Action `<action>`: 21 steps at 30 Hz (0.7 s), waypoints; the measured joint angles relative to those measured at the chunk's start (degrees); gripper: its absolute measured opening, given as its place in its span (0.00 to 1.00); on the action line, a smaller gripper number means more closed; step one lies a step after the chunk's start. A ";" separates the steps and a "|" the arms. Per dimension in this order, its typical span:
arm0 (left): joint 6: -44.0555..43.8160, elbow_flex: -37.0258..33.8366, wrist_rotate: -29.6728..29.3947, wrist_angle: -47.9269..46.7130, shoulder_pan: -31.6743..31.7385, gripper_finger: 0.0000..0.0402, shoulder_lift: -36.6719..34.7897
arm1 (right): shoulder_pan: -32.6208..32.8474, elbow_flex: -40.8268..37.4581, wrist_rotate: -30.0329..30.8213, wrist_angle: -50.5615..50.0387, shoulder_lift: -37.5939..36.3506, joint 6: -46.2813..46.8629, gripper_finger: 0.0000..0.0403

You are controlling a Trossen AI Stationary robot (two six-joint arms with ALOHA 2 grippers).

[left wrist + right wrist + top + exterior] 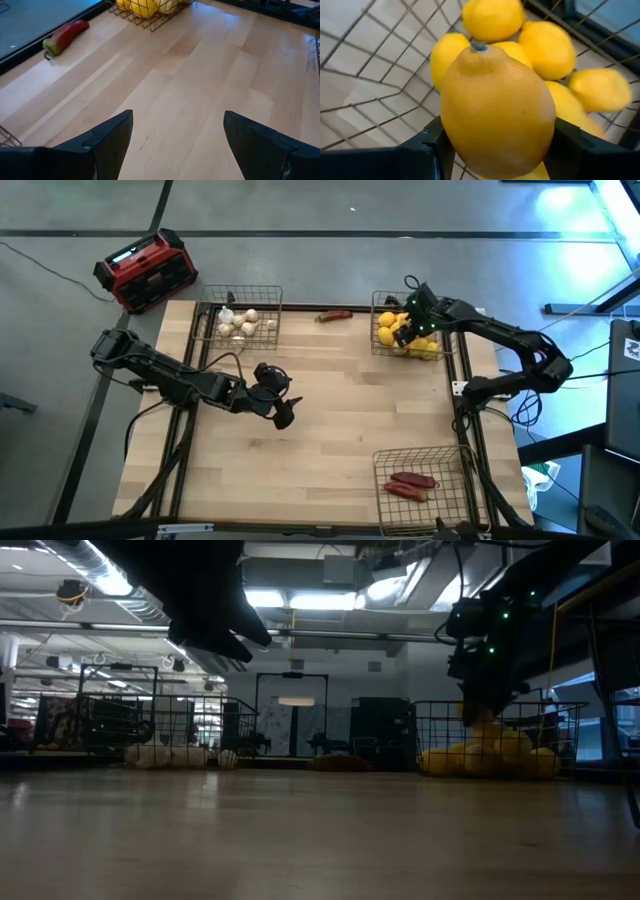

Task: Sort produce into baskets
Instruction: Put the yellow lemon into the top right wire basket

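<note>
The right gripper [497, 150] clasps 1 orange citrus fruit [497, 117] between its 2 fingers, directly above the lemon basket [382, 305]. The left gripper [177, 142], fingers spread and empty, hovers well apart from that basket.

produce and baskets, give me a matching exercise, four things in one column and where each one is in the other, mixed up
Things:
1. orange fruit
2. whitish bulbs
3. loose red pepper
4. two red peppers

Places:
A. on the bare table by its far edge, between the two far baskets
B. between the right gripper's fingers, over the basket of yellow fruit
C. in the near basket on the right arm's side
D. in the far basket on the left arm's side

Pairs: 1-B, 2-D, 3-A, 4-C
</note>
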 joint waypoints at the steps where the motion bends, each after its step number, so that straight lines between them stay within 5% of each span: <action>1: 0.00 0.00 0.00 0.00 0.02 0.77 0.00 | 0.00 0.00 0.00 -0.08 0.42 -0.02 0.55; 21: 0.20 0.00 0.00 0.00 0.02 0.77 0.00 | 0.13 0.00 4.36 -0.77 4.58 -1.31 0.63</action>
